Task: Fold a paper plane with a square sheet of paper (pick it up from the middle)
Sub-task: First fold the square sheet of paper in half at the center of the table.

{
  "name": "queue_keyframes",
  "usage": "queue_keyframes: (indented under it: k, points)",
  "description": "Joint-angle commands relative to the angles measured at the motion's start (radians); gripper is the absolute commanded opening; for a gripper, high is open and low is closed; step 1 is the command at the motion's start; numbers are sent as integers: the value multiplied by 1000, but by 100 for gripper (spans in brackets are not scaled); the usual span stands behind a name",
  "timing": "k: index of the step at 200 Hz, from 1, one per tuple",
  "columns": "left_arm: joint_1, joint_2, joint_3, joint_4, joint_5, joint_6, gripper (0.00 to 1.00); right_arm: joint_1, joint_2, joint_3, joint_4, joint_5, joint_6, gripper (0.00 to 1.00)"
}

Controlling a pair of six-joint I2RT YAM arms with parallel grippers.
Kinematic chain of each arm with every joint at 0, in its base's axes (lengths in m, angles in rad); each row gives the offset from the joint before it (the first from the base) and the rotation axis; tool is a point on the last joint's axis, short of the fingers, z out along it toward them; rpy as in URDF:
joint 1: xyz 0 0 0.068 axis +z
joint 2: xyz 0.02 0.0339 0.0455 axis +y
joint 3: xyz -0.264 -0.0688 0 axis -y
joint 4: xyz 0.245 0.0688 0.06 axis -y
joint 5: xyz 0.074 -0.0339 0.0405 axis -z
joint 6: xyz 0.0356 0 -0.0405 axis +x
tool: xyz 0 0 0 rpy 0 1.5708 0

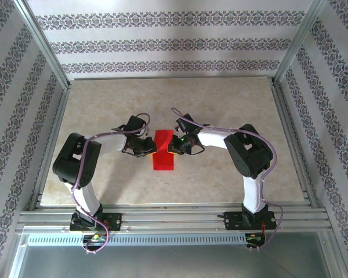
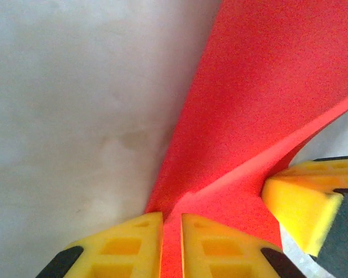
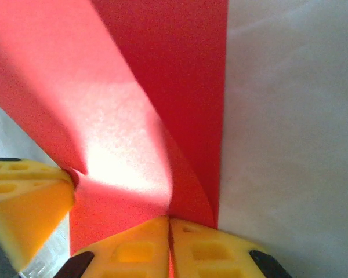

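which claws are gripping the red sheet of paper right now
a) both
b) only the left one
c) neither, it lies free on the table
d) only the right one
d: in the wrist views, only the right claw has its yellow fingers closed on the red sheet of paper.

Beige marbled tabletop point(image 1: 220, 104), patterned wallpaper panels point(image 1: 162, 43) (floral bands), aluminium frame rails point(image 1: 174, 217) along near edge

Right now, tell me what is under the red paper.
Beige table shows around the red paper, which lies on it. Its middle is lifted into a ridge; anything beneath it is covered.
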Motion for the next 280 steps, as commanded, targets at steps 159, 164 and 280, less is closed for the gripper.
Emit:
queue_keyframes:
  k: [159, 164, 280]
  points:
    - [-41, -127, -287, 123, 45, -23, 16, 15, 115, -39, -158, 155, -19, 11]
    - [-35, -144, -302, 118, 45, -16, 16, 17, 116, -40, -158, 155, -18, 11]
    - [-96, -96, -178, 231, 76, -130, 11, 16, 140, -32, -150, 161, -13, 11]
